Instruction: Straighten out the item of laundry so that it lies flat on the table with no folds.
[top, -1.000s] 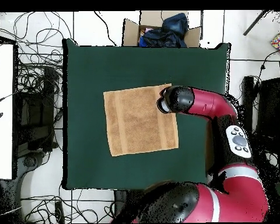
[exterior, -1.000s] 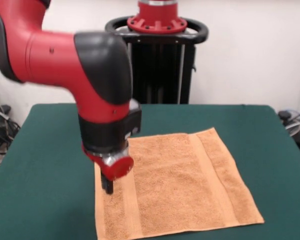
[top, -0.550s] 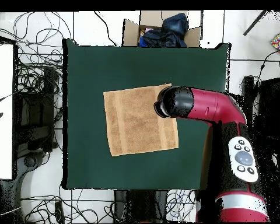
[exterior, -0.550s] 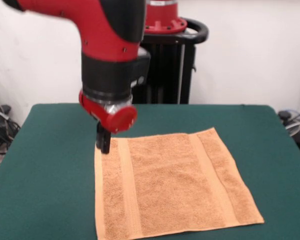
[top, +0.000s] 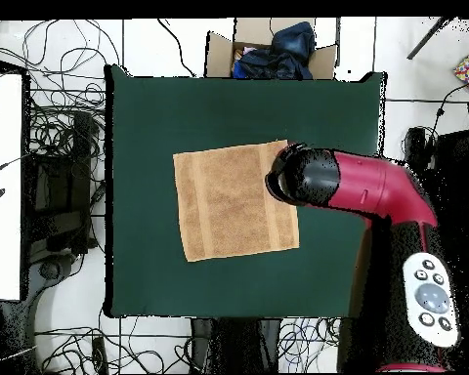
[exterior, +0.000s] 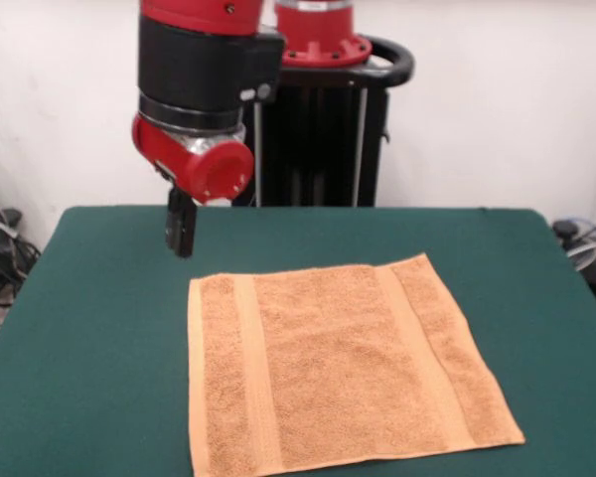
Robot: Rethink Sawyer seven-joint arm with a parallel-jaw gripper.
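— Where is the towel (exterior: 338, 366) now?

— Spread flat on the green counter (exterior: 99, 328), near its front edge in the front view, roughly square, both woven bands visible and no fold showing. In the overhead view the towel (top: 234, 200) lies about mid-counter (top: 150, 117), and its outline matches the frames from a second and half a second ago; it has not shifted.

— And the pincer (exterior: 180, 227)?

— That is what changed. A second ago its tips were down on the towel's left part, close to the near band. Half a second ago it had risen to the towel's far left corner. Now it hangs in the air high above the towel's left edge, touching nothing.

— Is it wide or narrow?

— Narrow. In the front view only a dark narrow tip shows below the red wrist (exterior: 194, 164), and no gap can be made out. From overhead the wrist (top: 302, 176) hides it. It carries nothing.

— What about the arm itself?

— From overhead, the red arm (top: 375, 190) reaches in from the right, with its dark end over the towel's right edge, slightly further right than half a second ago. Behind the counter in the front view stands the black pedestal (exterior: 323, 129).
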